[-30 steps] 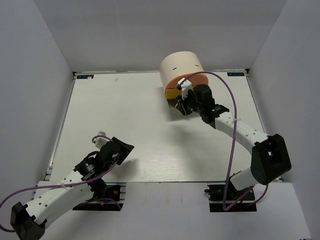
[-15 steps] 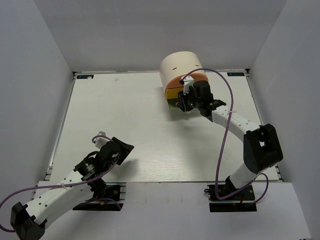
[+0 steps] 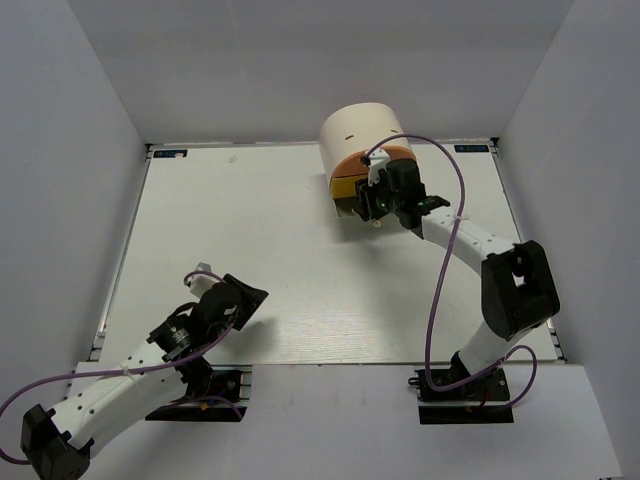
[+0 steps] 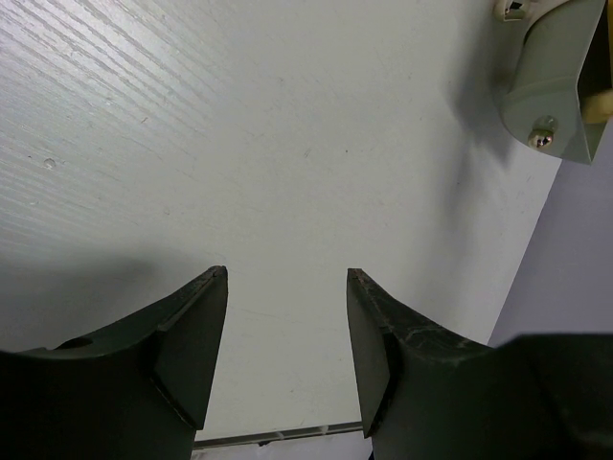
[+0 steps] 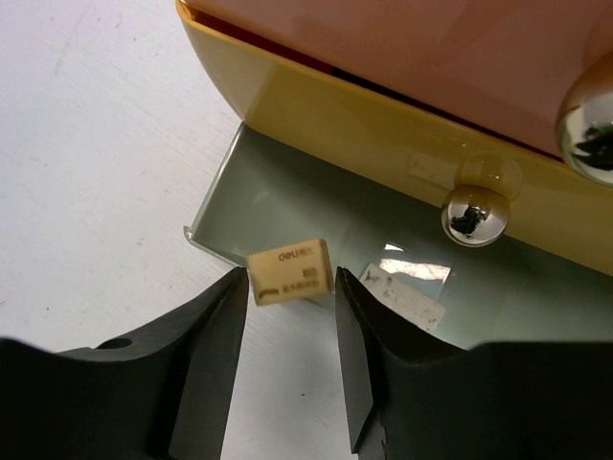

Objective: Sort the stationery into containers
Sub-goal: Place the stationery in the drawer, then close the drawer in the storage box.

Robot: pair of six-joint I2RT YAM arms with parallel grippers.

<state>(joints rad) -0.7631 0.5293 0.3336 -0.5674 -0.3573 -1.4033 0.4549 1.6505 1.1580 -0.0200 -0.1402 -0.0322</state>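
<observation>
Nearest the bases, the left gripper (image 4: 285, 275) is held low over the bare table (image 4: 287, 115), its fingers set well apart with nothing between them; it is judged to be parked out of the way. Further out, the right gripper (image 5: 288, 276) is poised at the front lip of a pulled-out grey-green drawer (image 5: 287, 206). A tan eraser (image 5: 292, 264) is seen tilted between its part-open fingertips, right over the drawer's edge, presumably so that it drops inside. Whether the eraser is pinched or already let go cannot be told. A pale wrapped item (image 5: 402, 292) is seen lying in the same drawer. Behind it, the yellow drawer (image 5: 364, 125) and orange drawer (image 5: 431, 48) are shut, fronting the cream desk unit (image 3: 360, 128).
</observation>
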